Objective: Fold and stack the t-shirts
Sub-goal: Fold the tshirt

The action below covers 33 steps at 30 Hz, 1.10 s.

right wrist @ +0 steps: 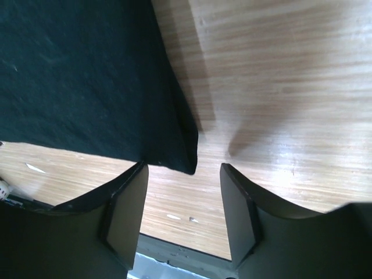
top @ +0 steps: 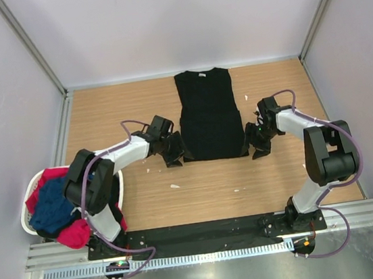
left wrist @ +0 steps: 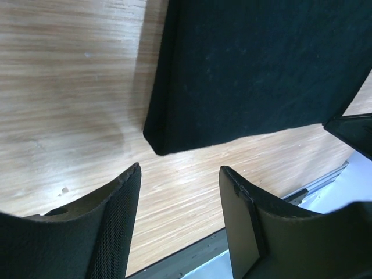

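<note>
The black t-shirt [top: 208,114] lies flat on the wooden table [top: 135,112], sleeves folded in, collar at the far end. My left gripper [top: 173,156] is open and empty just off its near left corner [left wrist: 160,139]. My right gripper [top: 256,148] is open and empty just off its near right corner [right wrist: 186,160]. A navy blue t-shirt [top: 50,207] and a red-pink t-shirt [top: 72,233] are bundled in the white laundry basket [top: 27,220] at the left.
Small white scraps [top: 174,186] lie on the wood in front of the shirt. The black base rail [top: 204,231] runs along the near edge. Grey walls close in the table on three sides.
</note>
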{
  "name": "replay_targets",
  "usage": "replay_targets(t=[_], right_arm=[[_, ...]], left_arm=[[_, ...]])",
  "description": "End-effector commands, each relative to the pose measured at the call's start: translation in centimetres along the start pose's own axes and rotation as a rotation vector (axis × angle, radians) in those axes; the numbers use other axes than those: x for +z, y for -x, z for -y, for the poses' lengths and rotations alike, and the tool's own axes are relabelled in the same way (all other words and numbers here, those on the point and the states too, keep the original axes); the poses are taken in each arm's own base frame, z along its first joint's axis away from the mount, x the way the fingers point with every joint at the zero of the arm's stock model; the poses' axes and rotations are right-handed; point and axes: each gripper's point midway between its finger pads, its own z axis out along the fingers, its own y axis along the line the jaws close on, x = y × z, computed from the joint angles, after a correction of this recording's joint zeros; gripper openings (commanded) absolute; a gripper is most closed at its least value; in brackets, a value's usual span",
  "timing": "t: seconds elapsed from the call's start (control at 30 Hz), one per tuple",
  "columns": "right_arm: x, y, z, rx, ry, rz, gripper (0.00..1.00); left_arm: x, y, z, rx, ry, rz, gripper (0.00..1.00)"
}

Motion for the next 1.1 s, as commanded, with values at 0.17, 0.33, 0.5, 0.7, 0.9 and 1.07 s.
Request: replay_targets(t=[0.17, 0.33, 0.5, 0.7, 0.9, 1.07], right_arm=[[-0.4, 3.1, -1.5, -0.005, 0.02, 0.08, 0.52], [-0.2, 2.9, -1.5, 0.003, 0.018, 0.064, 0.46], [0.1, 2.9, -1.5, 0.005, 0.019, 0.049, 0.45], [0.7, 2.6, -1.4, 0.005, 0.015, 0.027, 0.42], [0.9, 2.6, -1.4, 0.011, 0.012, 0.024, 0.36], [1.0, 2.8, -1.4, 0.011, 0.008, 0.02, 0.26]], left_arm=[[0.9, 1.7, 1.2, 0.014, -0.002, 0.032, 0.54], [1.2, 2.3, 0.8, 0.01, 0.033, 0.031, 0.47], [1.0, 2.7, 0.1, 0.015, 0.071, 0.039, 0.43], [1.5, 2.2, -0.6, 0.022, 0.083, 0.013, 0.43], [1.9, 2.1, -1.0, 0.032, 0.094, 0.001, 0.43], [2.5, 1.9, -1.0, 0.04, 0.091, -0.023, 0.36]])
